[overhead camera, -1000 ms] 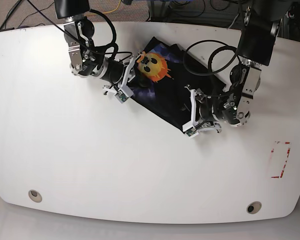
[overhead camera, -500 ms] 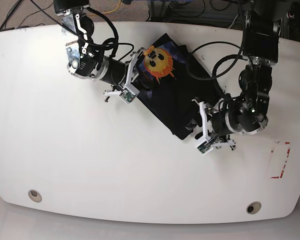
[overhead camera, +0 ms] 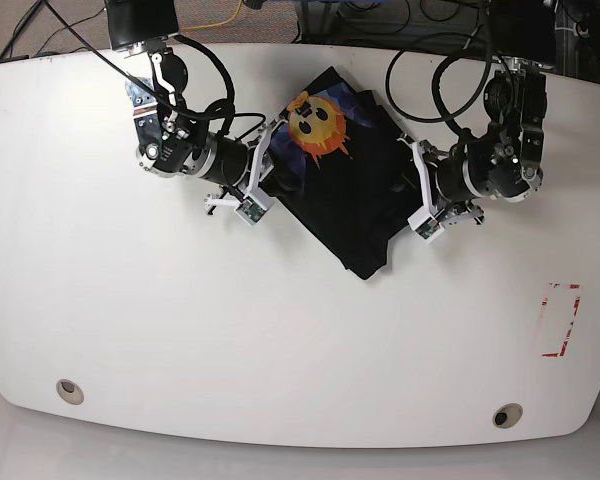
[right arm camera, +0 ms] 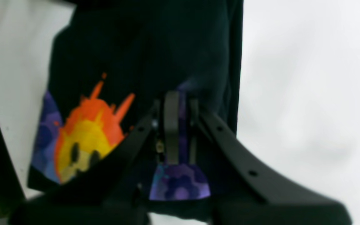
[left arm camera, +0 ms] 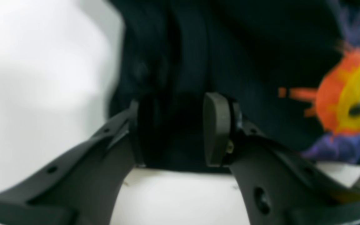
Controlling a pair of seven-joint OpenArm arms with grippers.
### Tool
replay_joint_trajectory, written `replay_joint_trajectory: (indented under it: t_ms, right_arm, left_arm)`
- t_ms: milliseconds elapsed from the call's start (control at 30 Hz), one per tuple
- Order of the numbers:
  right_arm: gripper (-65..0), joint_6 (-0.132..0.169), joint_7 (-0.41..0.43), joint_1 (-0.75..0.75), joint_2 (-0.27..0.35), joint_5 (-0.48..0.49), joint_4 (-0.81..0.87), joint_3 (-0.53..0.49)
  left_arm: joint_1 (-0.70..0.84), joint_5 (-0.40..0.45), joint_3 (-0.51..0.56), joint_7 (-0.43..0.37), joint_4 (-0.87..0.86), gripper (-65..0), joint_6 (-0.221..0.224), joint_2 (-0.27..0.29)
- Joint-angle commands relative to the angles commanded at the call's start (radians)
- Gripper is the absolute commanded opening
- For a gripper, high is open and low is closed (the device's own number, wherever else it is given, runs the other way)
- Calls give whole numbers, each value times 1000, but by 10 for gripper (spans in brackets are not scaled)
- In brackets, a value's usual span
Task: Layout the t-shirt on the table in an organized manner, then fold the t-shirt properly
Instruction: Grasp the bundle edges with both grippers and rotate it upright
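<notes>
Table [overhead camera: 180, 330]: large glossy white top with curved edges, filling the base view; bare white surface also shows in both wrist views

T-shirt [overhead camera: 345, 195]: black cloth, folded into a compact slanted oblong, lying on the far middle part of the table between the two arms; one narrow corner points toward the near edge; orange-yellow sun print [overhead camera: 317, 124] faces up at the far end, with bluish-purple marks around it; seen blurred in the left wrist view [left arm camera: 236, 56] and the right wrist view [right arm camera: 155, 47]

Right gripper [overhead camera: 257, 170]: on the base view's left, at the shirt's left edge just below the print; in the right wrist view [right arm camera: 180, 125] the fingers stand nearly together, pinched on a fold of shirt cloth with purple print showing between them

Left gripper [overhead camera: 416, 195]: on the base view's right, at the shirt's right edge; in the left wrist view [left arm camera: 173, 128] the fingers stand apart with black cloth bunched between them; whether the pads press it cannot be told from the blur

Red tape rectangle [overhead camera: 560, 320]: on the table near its right edge, well apart from the shirt

Metal grommet holes: one near the front left corner [overhead camera: 70, 390], one near the front right [overhead camera: 507, 414]
</notes>
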Motion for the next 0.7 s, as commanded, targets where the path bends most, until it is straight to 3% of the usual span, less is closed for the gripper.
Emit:
replay_joint_trajectory:
  t_ms: [167, 333, 700]
  right_arm:
    - [-610, 0, 78, -6, 23, 0, -75, -15]
    - [-610, 0, 84, -43, 28, 0, -91, -17]
    - [-610, 0, 84, -161, 48, 2, 28, -17]
  left_arm:
    - [-41, 2, 0, -12, -109, -406, 0, 0]
    - [-132, 2, 11, -68, -239, -406, 0, 0]
    - [-322, -2, 104, -71, -341, -406, 2, 6]
